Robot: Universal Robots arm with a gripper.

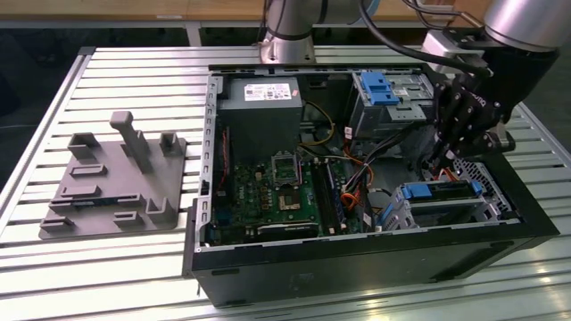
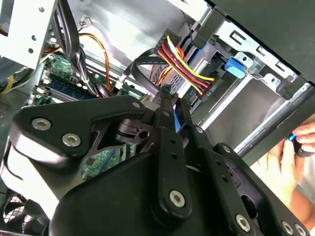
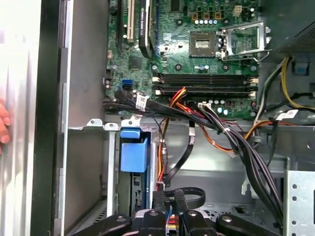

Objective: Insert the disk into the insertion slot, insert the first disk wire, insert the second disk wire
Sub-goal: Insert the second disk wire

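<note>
Silver hard drive in a blue plastic carrier (image 1: 442, 192) is seated in the perforated silver metal cage (image 1: 482, 212), lower right of the exterior view. In the second wrist view the black pincer (image 2: 167, 96) is pressed together on a black flat wire (image 2: 142, 66). In the first wrist view the wire's loop (image 3: 191, 192) is seen at the pincer's tips.

You've got open room over the motherboard (image 1: 267, 194) and on the table (image 1: 116, 80) around the gray fixture (image 1: 107, 187). It's tight by the drive cage (image 1: 486, 175): the gripper (image 1: 439, 164) sits low between the tall cage (image 1: 392, 110) and the case wall (image 3: 49, 98), with the red-yellow wire bundle (image 2: 184, 66) and a flat black cable (image 2: 142, 66) right at its tip. A person's hand (image 2: 288, 157) is just outside that wall.
</note>
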